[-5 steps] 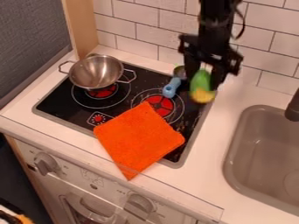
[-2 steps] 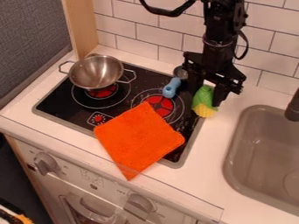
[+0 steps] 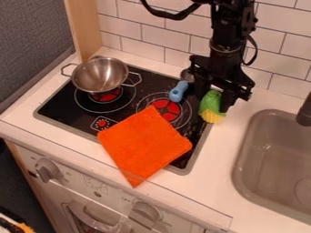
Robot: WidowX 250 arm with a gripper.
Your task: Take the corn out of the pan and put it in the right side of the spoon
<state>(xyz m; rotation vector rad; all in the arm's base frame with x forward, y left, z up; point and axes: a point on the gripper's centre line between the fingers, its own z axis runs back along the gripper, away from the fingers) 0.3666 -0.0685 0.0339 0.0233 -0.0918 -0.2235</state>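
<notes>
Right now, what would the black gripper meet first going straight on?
Past the green and yellow toy corn, the gripper would likely meet the black stovetop's right edge, though depth is unclear.

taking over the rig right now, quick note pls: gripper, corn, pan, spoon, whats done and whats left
Gripper: low at the corn, by the stove's right edge; can't tell if it grips or has let go.
Corn: toy cob, yellow end toward the camera, green husk toward the gripper, right of the spoon.
Spoon: blue handle, on the stove, left of the gripper.
Pan: metal, two handles, on the left rear burner.
Done: corn out of the pan and brought to the spoon's right side, not yet placed.
Left: likely just make sure it's down and released, then lift away gently.
</notes>
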